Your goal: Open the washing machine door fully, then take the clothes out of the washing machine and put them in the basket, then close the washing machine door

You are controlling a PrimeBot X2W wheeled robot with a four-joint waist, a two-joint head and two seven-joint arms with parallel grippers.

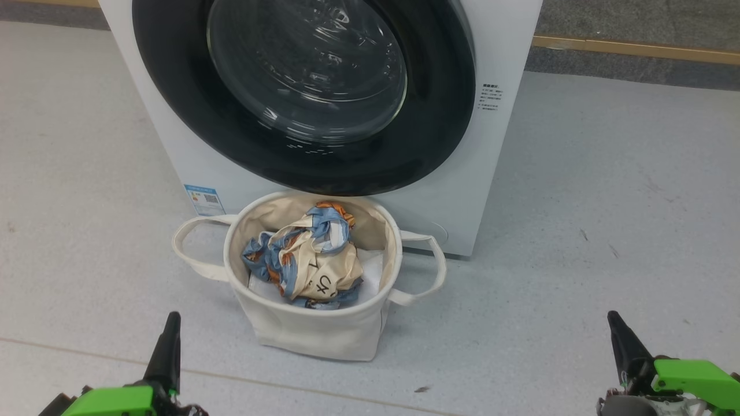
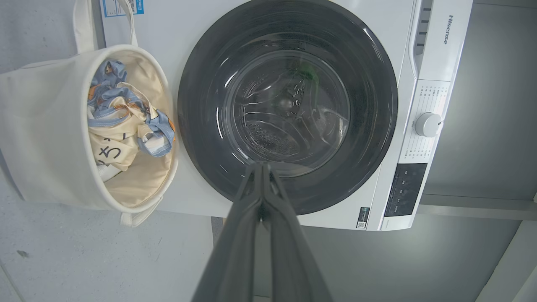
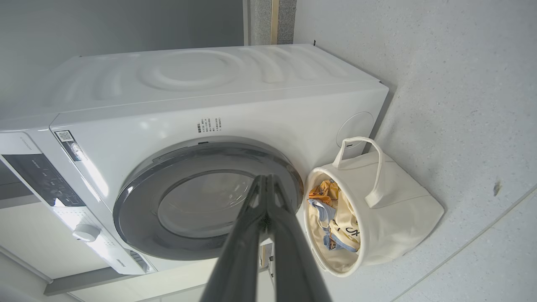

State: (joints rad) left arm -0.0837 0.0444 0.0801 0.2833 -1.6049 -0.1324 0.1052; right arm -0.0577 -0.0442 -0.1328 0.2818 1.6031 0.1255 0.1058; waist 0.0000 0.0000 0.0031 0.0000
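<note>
The left gripper (image 1: 171, 326) is hovering well above the floor (image 1: 578, 231) with its jaws pressed fully together, gripping nothing and touching nothing. The right gripper (image 1: 615, 323) is doing the same on the other side, its two long dark fingers meeting in a single point, empty and well apart from everything. Both are pointing toward the washing machine (image 1: 497, 173), a white, smooth, boxy unit that is standing on the speckled grey floor.

The washing machine door (image 1: 306, 86) is sitting shut, flush against the front. Its wide glossy black rim is ringing a clear domed glass centre, and the perforated steel drum is showing through the glass. A round white dial (image 2: 427, 124) and a dark control panel (image 2: 405, 188) are sitting along the top strip, and a small blue label (image 1: 203, 199) is sticking low on the front.

The basket (image 1: 312, 332), a round cream canvas tub with two loop handles, is standing just in front of the machine, below the door. The clothes (image 1: 312, 260) are lying crumpled inside it, soft light blue, orange and cream fabric with black lettering, resting on a plain white sheet (image 1: 376, 271).
</note>
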